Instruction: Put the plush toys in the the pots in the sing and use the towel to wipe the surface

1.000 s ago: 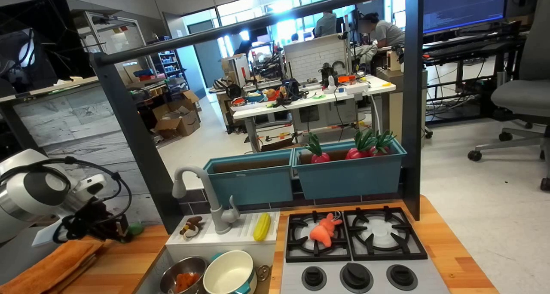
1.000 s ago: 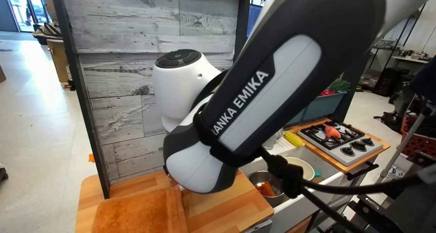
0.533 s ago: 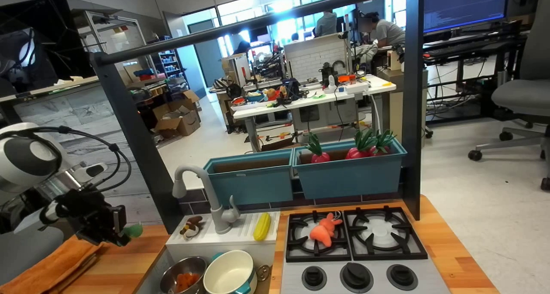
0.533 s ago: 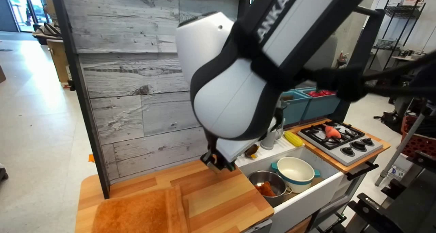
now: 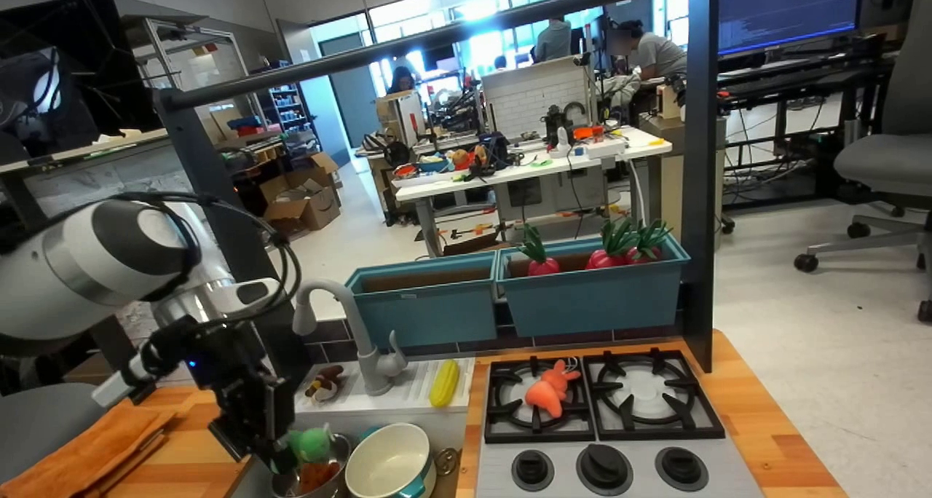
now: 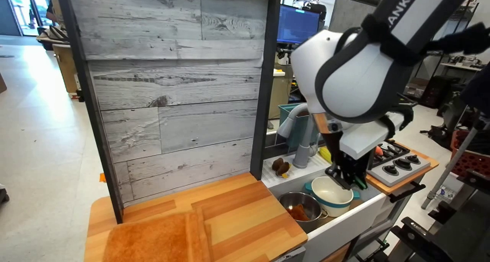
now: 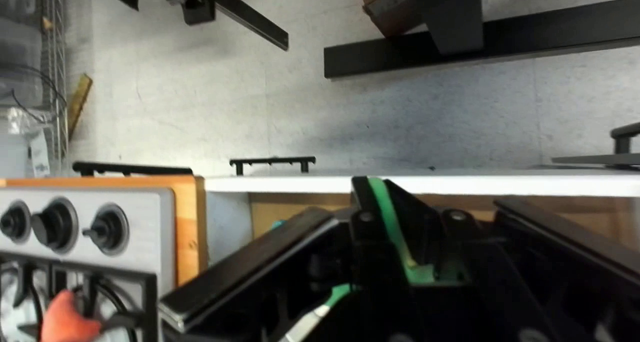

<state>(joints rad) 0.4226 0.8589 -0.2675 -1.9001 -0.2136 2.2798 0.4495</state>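
My gripper [image 5: 275,454] hangs over the basin [image 6: 344,227], shut on a green plush toy [image 5: 314,443]; the wrist view shows it squeezed flat between the fingers, with a whitish strap trailing off. Below stand the metal pot [image 6: 314,207], with an orange soft toy [image 6: 299,213] inside, and the cream-white pot [image 5: 386,458] with teal handles; no toy shows in that one. A yellow toy [image 5: 443,383] lies on the ledge behind the basin. On a burner rests the red-orange toy [image 5: 550,392]. The orange towel [image 6: 153,239] lies folded on the wooden surface [image 6: 237,208].
A grey faucet [image 5: 375,370] rises behind the basin, with a small brown item [image 5: 325,383] beside it. The stove [image 5: 604,447] adjoins the basin. Teal planters [image 5: 593,290] stand behind, and a dark upright post [image 6: 264,101] borders the wood-panelled wall [image 6: 180,101].
My gripper has swung from over the wooden counter near the towel across to the basin, and the green toy has travelled with it. Pots, towel and the remaining toys have stayed put.
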